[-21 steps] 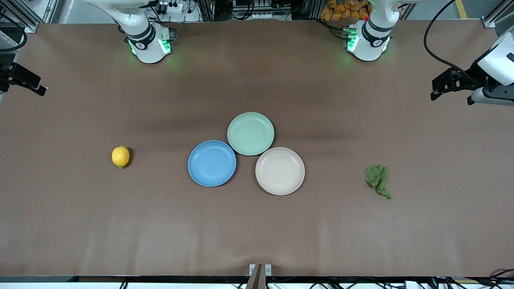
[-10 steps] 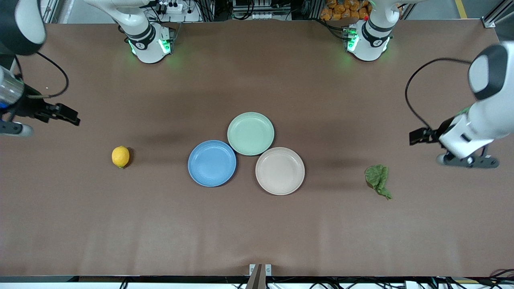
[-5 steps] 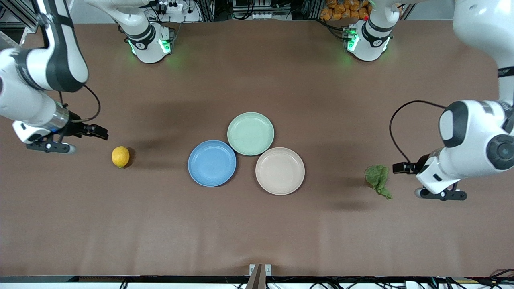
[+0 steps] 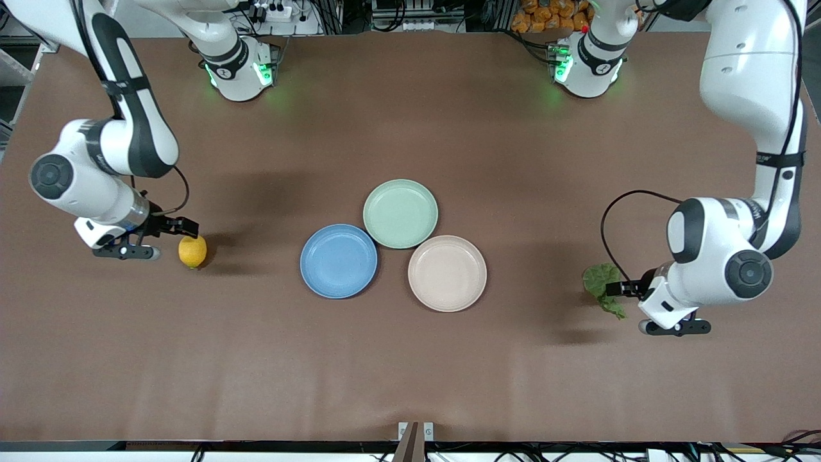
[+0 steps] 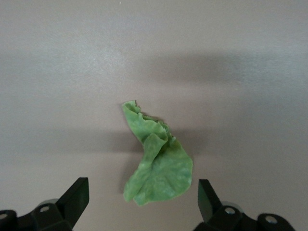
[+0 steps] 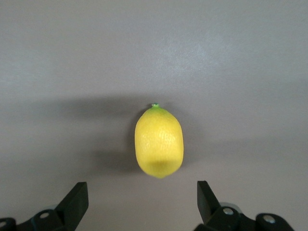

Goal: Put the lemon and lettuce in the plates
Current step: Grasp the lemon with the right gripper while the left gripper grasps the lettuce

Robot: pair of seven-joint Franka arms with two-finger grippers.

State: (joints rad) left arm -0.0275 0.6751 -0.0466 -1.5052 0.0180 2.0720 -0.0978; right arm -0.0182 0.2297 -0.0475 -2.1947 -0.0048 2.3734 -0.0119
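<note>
The lemon (image 4: pixel 192 251) lies on the table toward the right arm's end. My right gripper (image 4: pixel 181 226) hangs open just beside and above it; in the right wrist view the lemon (image 6: pixel 159 142) sits just ahead of the open gripper (image 6: pixel 142 195). The lettuce (image 4: pixel 600 282) lies toward the left arm's end. My left gripper (image 4: pixel 619 289) is open at its edge; in the left wrist view the leaf (image 5: pixel 159 163) reaches in between the spread fingers of the gripper (image 5: pixel 143 192). The blue plate (image 4: pixel 338 261) and the beige-pink plate (image 4: pixel 447 273) stand empty at mid table.
A pale mint-green plate (image 4: pixel 400 213) touches both plates, farther from the front camera. The brown table cover lies bare around the plates and between them and each item.
Both arms have swung in from the table's ends and come down: the right gripper to the lemon, the left gripper to the lettuce. Lemon, lettuce and plates have not moved.
</note>
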